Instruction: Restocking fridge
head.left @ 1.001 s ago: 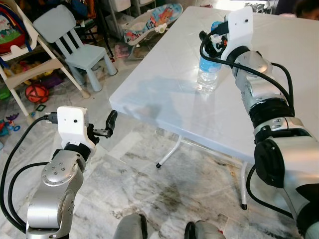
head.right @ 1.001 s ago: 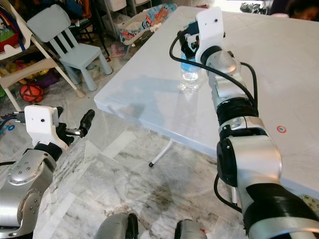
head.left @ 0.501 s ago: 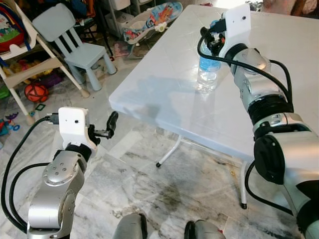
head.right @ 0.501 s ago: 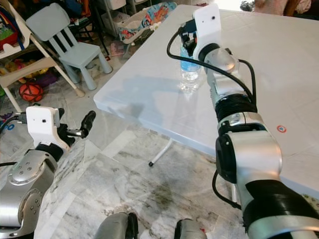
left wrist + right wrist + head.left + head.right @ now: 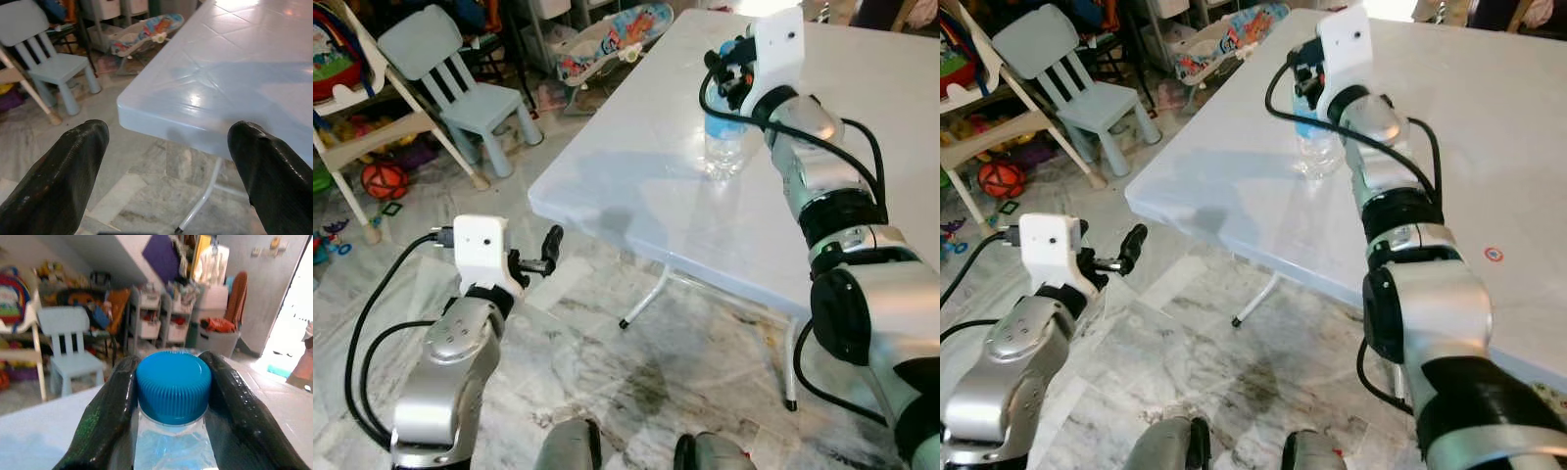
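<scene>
- Right gripper (image 5: 171, 396) reaching over the white table (image 5: 636, 166), both black fingers (image 5: 105, 406) pressed against the neck of the water bottle (image 5: 724, 137), just under its blue cap (image 5: 173, 384); clamped on the bottle.
- Bottle upright on the tabletop, set in from the table's near left edge, with bare white surface all round its base.
- Left gripper (image 5: 166, 181) held low off the table's near corner (image 5: 132, 115), fingers spread wide, nothing between them.
- Rounded corner and front edge of the table just ahead of the left gripper, apart from it.
- Open marble floor (image 5: 636, 392) under and before the table, with a white table leg (image 5: 646, 299) slanting down to it.
- Pale blue child's chair (image 5: 460, 78) and an orange ball (image 5: 384, 181) well off to the left, among toys and clutter.
</scene>
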You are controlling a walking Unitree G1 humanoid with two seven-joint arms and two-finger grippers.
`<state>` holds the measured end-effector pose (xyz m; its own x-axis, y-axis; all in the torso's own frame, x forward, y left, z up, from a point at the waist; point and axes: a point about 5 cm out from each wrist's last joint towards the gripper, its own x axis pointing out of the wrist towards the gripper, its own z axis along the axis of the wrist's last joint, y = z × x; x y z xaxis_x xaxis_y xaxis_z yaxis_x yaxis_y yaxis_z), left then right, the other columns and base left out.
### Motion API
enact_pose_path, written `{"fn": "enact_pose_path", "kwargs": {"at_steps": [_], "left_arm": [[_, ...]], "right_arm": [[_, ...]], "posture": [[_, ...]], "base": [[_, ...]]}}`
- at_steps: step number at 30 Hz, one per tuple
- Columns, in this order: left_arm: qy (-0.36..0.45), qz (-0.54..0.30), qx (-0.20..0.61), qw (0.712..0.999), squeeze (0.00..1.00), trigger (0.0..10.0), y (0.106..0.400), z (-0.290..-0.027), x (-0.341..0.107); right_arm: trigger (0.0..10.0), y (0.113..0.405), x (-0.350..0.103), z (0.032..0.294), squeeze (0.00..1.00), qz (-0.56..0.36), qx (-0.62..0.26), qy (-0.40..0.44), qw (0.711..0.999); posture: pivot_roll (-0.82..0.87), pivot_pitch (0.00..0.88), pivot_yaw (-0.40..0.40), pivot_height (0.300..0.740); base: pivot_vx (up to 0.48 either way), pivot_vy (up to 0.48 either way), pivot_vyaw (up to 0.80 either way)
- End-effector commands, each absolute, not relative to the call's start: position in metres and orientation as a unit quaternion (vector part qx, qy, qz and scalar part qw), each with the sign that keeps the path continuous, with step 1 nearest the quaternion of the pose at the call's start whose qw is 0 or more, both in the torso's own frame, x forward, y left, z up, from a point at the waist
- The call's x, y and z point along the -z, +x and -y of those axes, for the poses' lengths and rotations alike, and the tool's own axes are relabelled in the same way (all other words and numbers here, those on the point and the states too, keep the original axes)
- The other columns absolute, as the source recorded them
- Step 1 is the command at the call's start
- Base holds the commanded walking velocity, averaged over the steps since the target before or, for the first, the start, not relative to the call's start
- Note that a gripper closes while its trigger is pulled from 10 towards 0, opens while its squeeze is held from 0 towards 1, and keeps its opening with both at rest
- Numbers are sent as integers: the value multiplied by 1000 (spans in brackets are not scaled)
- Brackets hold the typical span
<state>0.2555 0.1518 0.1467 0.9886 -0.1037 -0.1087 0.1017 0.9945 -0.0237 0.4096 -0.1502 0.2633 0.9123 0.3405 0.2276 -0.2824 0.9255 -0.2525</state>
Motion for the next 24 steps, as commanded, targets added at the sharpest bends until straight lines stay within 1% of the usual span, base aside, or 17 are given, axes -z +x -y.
{"fn": "enact_pose_path", "kwargs": {"at_steps": [1, 4, 6, 7, 8, 9, 10, 11, 15, 17, 20, 24], "left_arm": [[-1, -43, 22, 999, 0, 10000, 258, -158, -147], [-10, -29, 6, 1000, 0, 10000, 262, -159, -147], [-21, -26, -1, 999, 0, 10000, 265, -160, -146], [-21, -26, -1, 999, 0, 10000, 265, -160, -146], [-26, -26, -4, 999, 0, 10000, 267, -160, -145], [-27, -21, -8, 999, 0, 10000, 269, -160, -145], [-27, -15, -13, 999, 0, 10000, 272, -158, -145], [-28, -6, -14, 999, 0, 10000, 278, -154, -146], [-30, 12, -11, 999, 0, 10000, 287, -150, -151], [-30, 18, -13, 999, 0, 10000, 291, -149, -152], [-30, 24, -16, 999, 0, 10000, 296, -149, -153], [-31, 4, -46, 998, 0, 10000, 299, -152, -147]], "right_arm": [[0, 399, -272, 143, 0, 177, -173, -86, 965], [0, 382, -267, 142, 0, 206, -166, -79, 961], [0, 367, -262, 141, 0, 217, -151, -51, 963], [0, 367, -262, 141, 0, 217, -151, -51, 963], [2549, 362, -261, 142, 0, 219, -144, -39, 964], [4588, 355, -257, 141, 0, 218, -131, -28, 967], [10000, 348, -251, 140, 0, 213, -122, -19, 969], [10000, 337, -240, 138, 0, 202, -112, -7, 973], [10000, 326, -226, 131, 0, 184, -117, -7, 976], [10000, 323, -226, 129, 0, 184, -122, -21, 975], [10000, 320, -231, 124, 0, 183, -127, -17, 975], [10000, 316, -235, 120, 0, 181, -136, -10, 974]], "posture": [[36, 19, 41, 740], [19, 0, 26, 740], [0, 0, 17, 740], [0, 0, 17, 740], [0, 0, 17, 740], [-10, 0, 13, 740], [-15, 0, 11, 740], [-20, 0, 10, 740], [-31, 0, 11, 740], [-37, 0, 12, 740], [-45, 0, 14, 740], [-41, 0, 14, 740]], "base": [[0, 0, 0], [0, 0, 0], [0, 0, 0], [0, 0, 0], [0, 0, 0], [0, 0, 0], [0, 0, 0], [0, 0, 0], [0, 0, 0], [0, 0, 569], [0, 0, 800], [0, 0, 800]]}}
